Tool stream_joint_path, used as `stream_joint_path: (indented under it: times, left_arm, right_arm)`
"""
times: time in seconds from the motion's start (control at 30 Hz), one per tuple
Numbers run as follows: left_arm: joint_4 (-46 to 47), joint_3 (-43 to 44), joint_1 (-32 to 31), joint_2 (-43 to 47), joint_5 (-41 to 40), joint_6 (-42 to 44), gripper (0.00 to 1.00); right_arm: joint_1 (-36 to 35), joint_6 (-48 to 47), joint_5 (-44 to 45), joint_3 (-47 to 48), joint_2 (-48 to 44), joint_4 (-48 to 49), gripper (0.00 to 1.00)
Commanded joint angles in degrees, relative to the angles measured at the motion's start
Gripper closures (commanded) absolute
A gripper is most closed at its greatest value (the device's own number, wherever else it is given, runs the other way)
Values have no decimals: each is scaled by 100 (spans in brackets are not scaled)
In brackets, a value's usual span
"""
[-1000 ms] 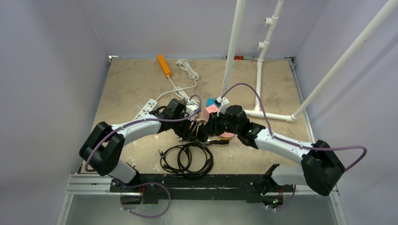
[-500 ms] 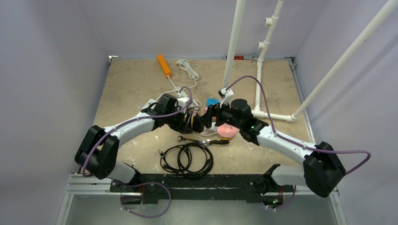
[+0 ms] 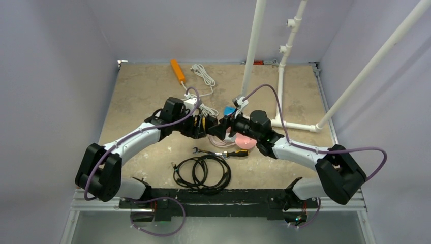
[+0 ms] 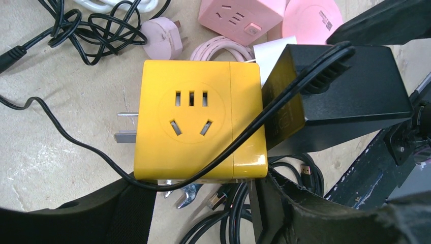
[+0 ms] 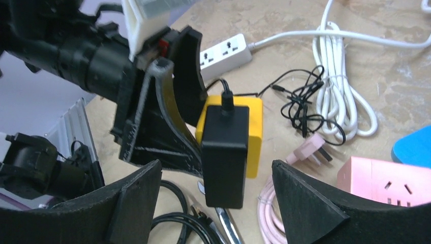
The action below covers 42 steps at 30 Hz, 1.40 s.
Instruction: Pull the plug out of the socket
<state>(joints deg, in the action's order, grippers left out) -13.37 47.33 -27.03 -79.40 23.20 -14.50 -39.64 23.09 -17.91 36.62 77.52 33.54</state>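
1. Nearest, low centre of the top view: cable coil (image 3: 202, 173) on the bench (image 3: 137, 91), just below both grippers.
2. Left gripper (image 3: 206, 128) is clamped on the yellow socket (image 4: 195, 124), mid-frame in the top view. In its wrist view the fingers (image 4: 300, 213) only catch the cube's lower edge. Risk: with a hold that shallow, a hard pull could twist or drag the socket out.
3. Plug (image 5: 226, 147), a black adapter, is seated in the socket's side. Not out yet.
4. Right gripper (image 5: 216, 173) has its fingers apart, one on each side of the plug with gaps on both sides, holding nothing. Risk: closing off-centre means a slip, and a skewed pull could bind the pins.
5. Cord (image 4: 228, 152) drapes across the socket face and runs down by the left fingers. Risk: it snags on the pull.
6. Further back, a pink cube (image 4: 239, 18) and pink plug (image 4: 162, 43) sit near the socket. A wide swing could knock them.
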Motion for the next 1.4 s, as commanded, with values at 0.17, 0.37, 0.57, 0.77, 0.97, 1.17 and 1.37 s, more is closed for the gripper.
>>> stream_joint_path:
  times: [0.17, 0.37, 0.57, 0.77, 0.97, 1.17, 1.37]
  left_arm:
    - [319, 64, 48, 378, 163, -44, 100]
    - [363, 24, 49, 378, 341, -37, 100]
    - [413, 14, 48, 320, 477, -55, 100]
    - [417, 13, 49, 297, 527, -56, 100]
    - [426, 16, 48, 295, 536, -53, 100]
    - [440, 4, 48, 271, 563, -53, 100]
    - [462, -3, 48, 312, 632, -40, 100]
  right_arm:
    - [9, 18, -28, -271, 91, 780, 22]
    - [9, 95, -236, -269, 267, 988, 29]
    - [2, 141, -279, -278, 395, 1103, 34]
    - [0, 275, -149, -177, 649, 1132, 49]
    - [-32, 310, -266, -137, 791, 1195, 50]
    - [-44, 334, -405, -152, 811, 1297, 48]
    - [-43, 389, -281, -106, 922, 1230, 69]
